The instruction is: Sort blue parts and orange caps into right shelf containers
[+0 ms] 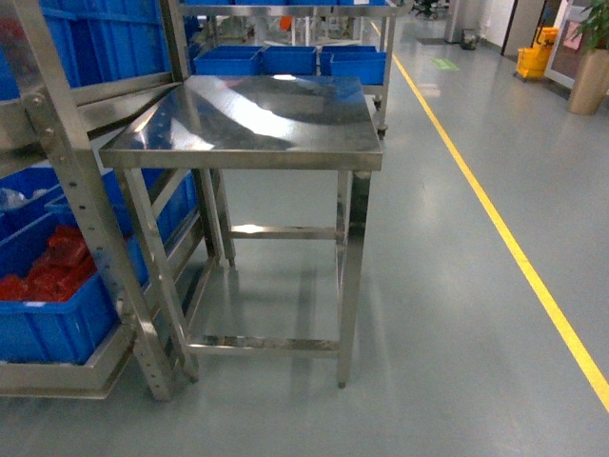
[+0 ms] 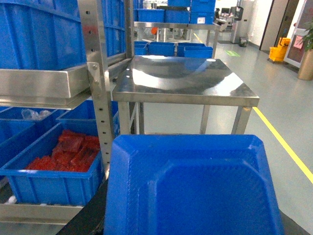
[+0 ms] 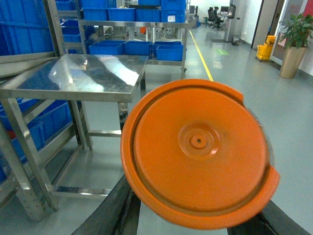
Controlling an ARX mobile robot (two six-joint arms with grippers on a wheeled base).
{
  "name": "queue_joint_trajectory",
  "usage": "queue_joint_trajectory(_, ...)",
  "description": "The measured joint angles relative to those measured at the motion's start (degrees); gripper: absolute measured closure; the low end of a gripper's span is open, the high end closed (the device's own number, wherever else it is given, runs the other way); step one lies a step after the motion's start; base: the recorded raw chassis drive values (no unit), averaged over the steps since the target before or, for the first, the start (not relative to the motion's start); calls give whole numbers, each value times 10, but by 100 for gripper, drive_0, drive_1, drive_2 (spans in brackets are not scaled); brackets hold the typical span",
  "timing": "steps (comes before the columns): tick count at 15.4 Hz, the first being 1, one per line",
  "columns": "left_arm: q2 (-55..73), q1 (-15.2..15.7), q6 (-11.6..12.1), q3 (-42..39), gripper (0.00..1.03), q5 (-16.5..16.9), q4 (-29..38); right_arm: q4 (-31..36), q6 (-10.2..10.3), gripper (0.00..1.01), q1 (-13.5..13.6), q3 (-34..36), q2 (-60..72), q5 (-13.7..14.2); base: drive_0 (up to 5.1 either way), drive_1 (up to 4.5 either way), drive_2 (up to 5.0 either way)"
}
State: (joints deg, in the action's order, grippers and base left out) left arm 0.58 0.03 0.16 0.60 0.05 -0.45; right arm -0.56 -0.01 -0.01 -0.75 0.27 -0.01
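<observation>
A large blue part (image 2: 195, 186) with a stepped, recessed face fills the lower half of the left wrist view. My left gripper is shut on it, and dark fingers show at its lower left and lower right. In the right wrist view my right gripper is shut on a round orange cap (image 3: 198, 152), with dark fingers (image 3: 105, 210) showing below it on both sides. Blue containers (image 1: 57, 324) stand on the steel shelf (image 1: 86, 205) at the left, and the nearest container (image 2: 49, 181) holds red pieces. Neither gripper appears in the head view.
A bare steel table (image 1: 247, 143) stands straight ahead, against the shelf rack. More blue crates (image 1: 285, 60) sit on a low rack behind it. A yellow floor line (image 1: 514, 248) runs along the right. A yellow mop bucket (image 1: 535, 57) is far back.
</observation>
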Motion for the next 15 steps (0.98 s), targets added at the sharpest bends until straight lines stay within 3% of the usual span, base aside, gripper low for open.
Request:
queue_joint_trajectory(2,0,0,0,0,60,-1,3,6,0,59,0,0,0,0,-5,419,-429)
queue_joint_trajectory(15,0,0,0,0,60,0,0,2,0,59,0,0,0,1,0,0,0)
